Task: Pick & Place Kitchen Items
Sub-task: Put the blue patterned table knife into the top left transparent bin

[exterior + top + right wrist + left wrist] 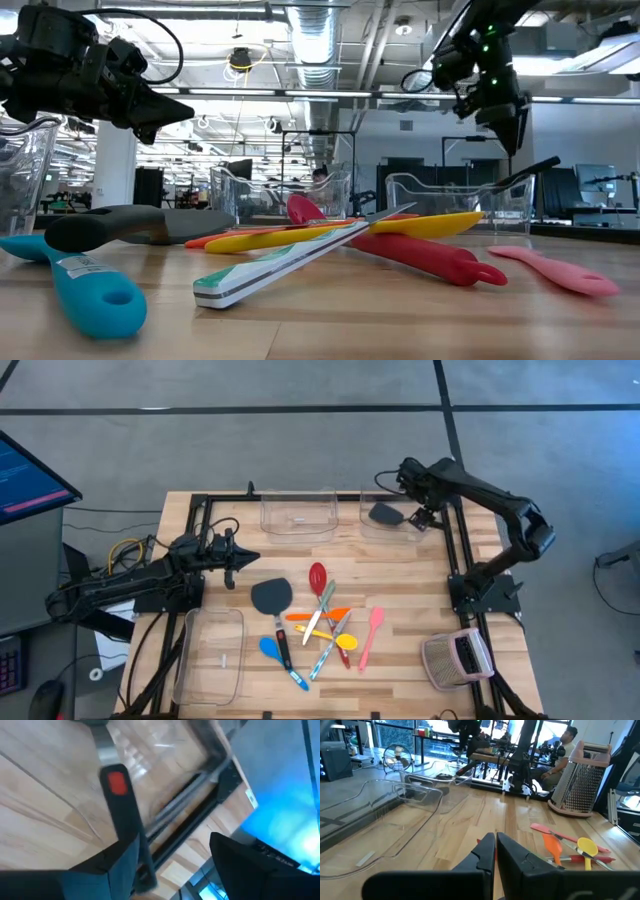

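From above, the right gripper [424,518] hangs over the far right bin [388,532] where a black turner [386,514] lies; its wrist view shows fingers spread around the handle, probably mid-release, while the left gripper [232,556], pinched empty, waits beside the utensil pile [318,622].

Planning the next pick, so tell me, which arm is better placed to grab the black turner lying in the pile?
Left. Its tool hovers beside the black turner, shut and empty. The right tool is off at the far bin, by a second turner.
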